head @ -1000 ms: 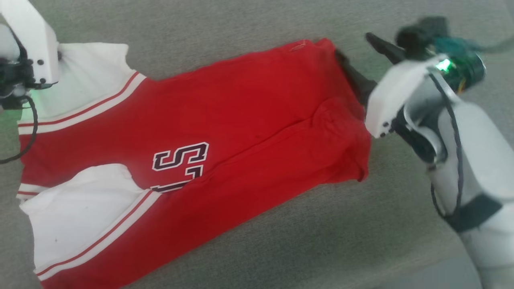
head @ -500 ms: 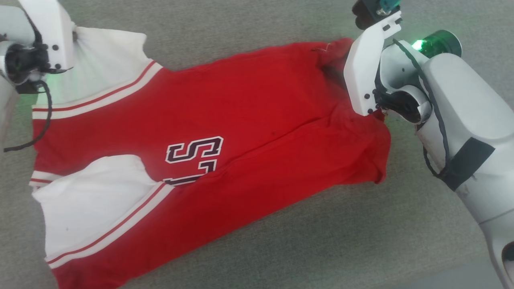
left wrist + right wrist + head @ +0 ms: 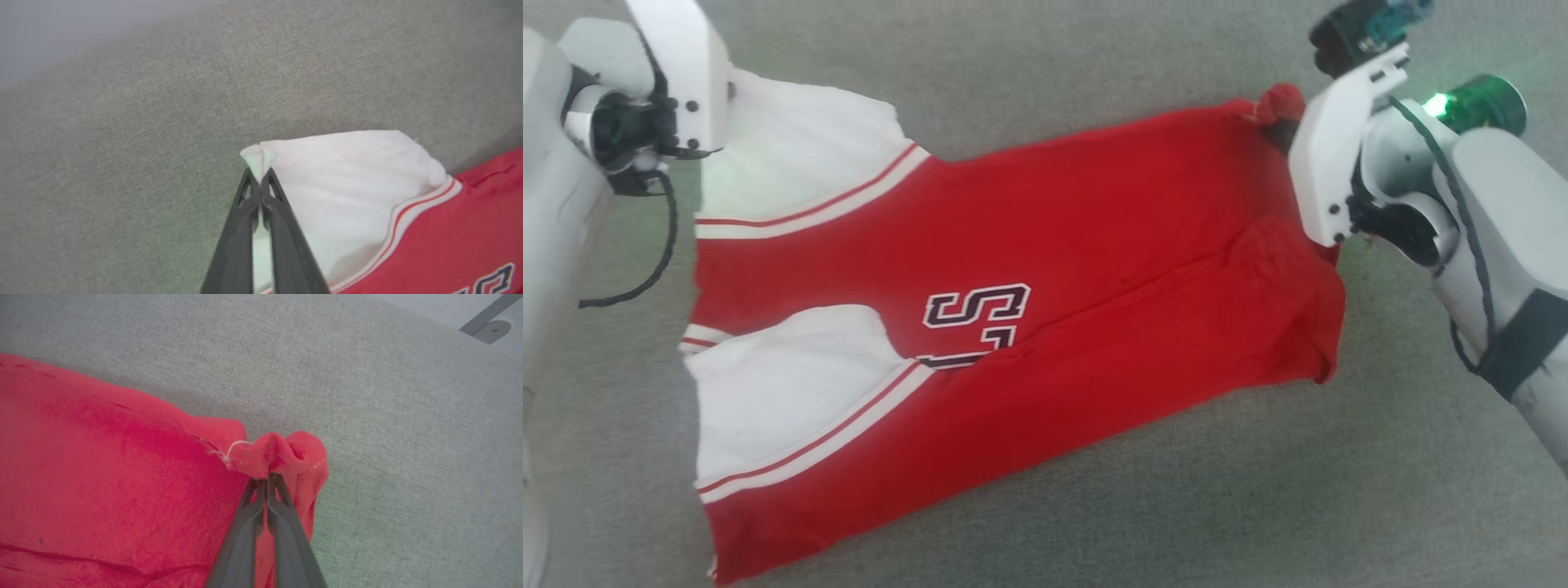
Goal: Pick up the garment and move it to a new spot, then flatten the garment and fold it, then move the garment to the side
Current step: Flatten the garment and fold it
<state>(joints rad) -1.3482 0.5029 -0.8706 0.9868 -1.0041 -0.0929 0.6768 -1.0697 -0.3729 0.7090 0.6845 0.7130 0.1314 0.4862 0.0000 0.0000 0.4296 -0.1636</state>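
Right gripper (image 3: 267,478) has snapped shut since a second ago. Its dark fingers (image 3: 245,526) stood splayed at the hem back then, and now they're pinched tight together on the red hem corner (image 3: 286,455). The cloth bunches into a little knot just above the tips, with a loose white thread curling off it.

Over to the left gripper (image 3: 258,174), and it's clamped just as hard. Both fingertips are pressed together on the very tip of the white sleeve (image 3: 347,179), and a small nub of white fabric pokes out past them.

Between the two grips the jersey (image 3: 1094,229) lies stretched out, sleeve end toward the robot's left and hem toward its right. Much of it rests on the grey woven surface (image 3: 1094,506). One long side is folded over the front, so only part of the black lettering (image 3: 976,306) peeks out, and the second white sleeve (image 3: 784,384) lies on top near the left end.

All around the shirt the surface is plain grey cloth, tinted faintly green beside each wrist. In the right wrist view its far edge gives way to a pale background, and a metal leg (image 3: 492,328) with a round foot sits in the top corner.
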